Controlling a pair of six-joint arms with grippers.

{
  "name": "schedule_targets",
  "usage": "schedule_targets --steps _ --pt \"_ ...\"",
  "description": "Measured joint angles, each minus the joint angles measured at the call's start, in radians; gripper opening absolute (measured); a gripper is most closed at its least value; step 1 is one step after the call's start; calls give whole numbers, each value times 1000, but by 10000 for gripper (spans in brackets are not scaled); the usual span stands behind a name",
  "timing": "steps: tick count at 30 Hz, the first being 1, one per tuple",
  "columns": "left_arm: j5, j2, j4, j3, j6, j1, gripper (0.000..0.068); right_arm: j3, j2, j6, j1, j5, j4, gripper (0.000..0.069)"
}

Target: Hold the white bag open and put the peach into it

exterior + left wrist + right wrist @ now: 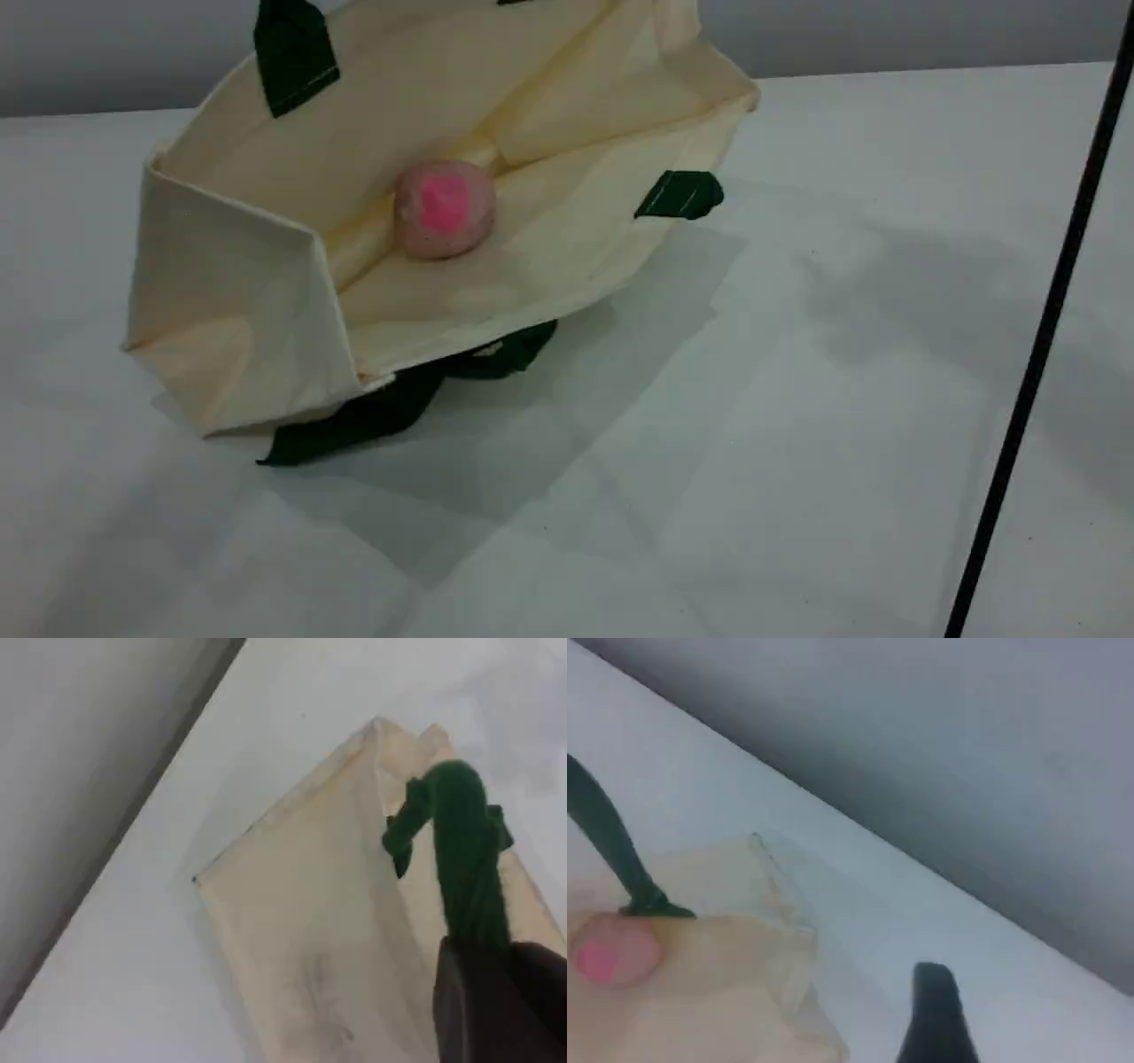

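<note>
Your left fingers [500,1010] grip the green handle [462,850], likely to hold one wall up so the white bag [248,266] gapes. The peach [443,210] lies inside, at the fold. Only one tip of your right fingers [935,1014] shows, so you cannot tell their spread. The table [797,399] is plain white, with a grey wall [886,27] behind.

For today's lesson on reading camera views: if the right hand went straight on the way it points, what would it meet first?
Likely only bare table: the white bag, holding the peach, lies to one side of the right hand. Depth is unclear.
</note>
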Motion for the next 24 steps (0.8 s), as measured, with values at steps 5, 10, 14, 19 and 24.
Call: schedule_targets --steps 5,10,14,19,24 --pt "0 0 -29 0 0 0 88 0 -1 0 0 1 -1 439" --pt "-1 0 -35 0 7 0 126 0 -1 0 0 2 -1 439" --pt "-3 0 -36 0 7 0 261 0 -1 0 1 4 -1 439" --pt "-3 0 -35 0 7 0 426 0 -1 0 1 4 -1 439" --pt "-2 -1 -21 0 -51 0 463 0 -12 0 1 8 -1 439"
